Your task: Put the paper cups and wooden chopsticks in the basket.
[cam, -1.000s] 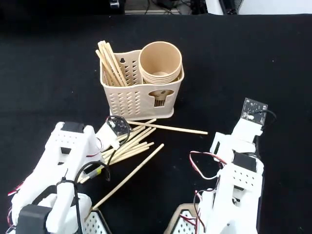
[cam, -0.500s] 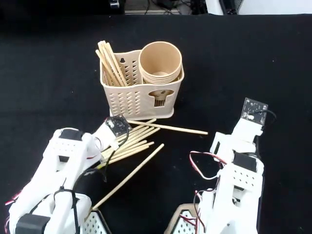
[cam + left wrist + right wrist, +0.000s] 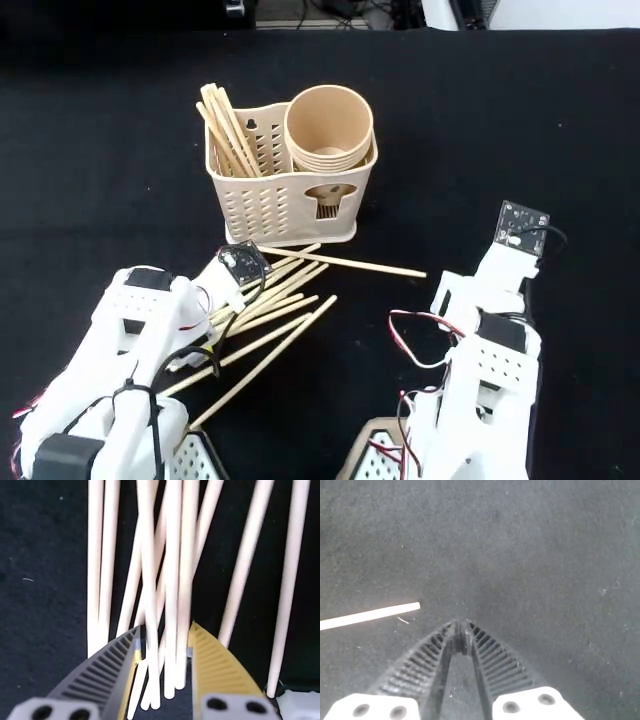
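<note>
at front left, left gripper (image 3: 165,630) narrowed onto a few of the loose chopsticks (image 3: 278,288). long axis runs straight out from the jaws, toward basket (image 3: 290,205) just beyond. right gripper (image 3: 462,627) pinched closed, empty, farther off.

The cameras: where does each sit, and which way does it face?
High view: fixed above the table, looking down on basket, loose chopsticks, left arm, right arm.
Left wrist view: on the left arm, facing left gripper and loose chopsticks.
Right wrist view: on the right arm, facing shut right gripper, table, lone chopstick.
Shared: high and left wrist views both show the loose chopsticks.
</note>
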Robot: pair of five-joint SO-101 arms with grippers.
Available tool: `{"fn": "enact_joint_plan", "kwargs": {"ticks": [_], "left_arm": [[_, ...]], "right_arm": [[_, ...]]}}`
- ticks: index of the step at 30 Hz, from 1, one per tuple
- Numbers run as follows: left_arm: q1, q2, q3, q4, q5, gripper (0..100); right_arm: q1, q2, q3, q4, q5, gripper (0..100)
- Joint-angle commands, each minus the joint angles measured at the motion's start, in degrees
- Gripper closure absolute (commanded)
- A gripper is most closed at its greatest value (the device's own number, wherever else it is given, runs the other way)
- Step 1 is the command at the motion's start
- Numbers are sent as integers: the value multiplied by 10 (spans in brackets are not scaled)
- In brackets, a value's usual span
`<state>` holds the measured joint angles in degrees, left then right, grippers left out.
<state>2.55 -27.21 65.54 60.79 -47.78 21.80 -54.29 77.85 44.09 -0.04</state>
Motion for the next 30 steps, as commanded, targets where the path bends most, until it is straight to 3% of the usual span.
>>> {"fn": "enact_joint_plan", "kwargs": {"ticks": [1, 21, 24, 30], "left_arm": [[4, 4, 0, -3, -4, 848], [7, -2, -4, 37, -9, 905], [4, -2, -4, 41, -35, 906], [5, -2, -3, 42, -25, 970]], "right_arm": [[4, -9, -2, -9, 0, 983], [4, -9, -2, -10, 0, 983], [4, -9, -2, -10, 0, 983], [4, -9, -2, -10, 0, 983]]}}
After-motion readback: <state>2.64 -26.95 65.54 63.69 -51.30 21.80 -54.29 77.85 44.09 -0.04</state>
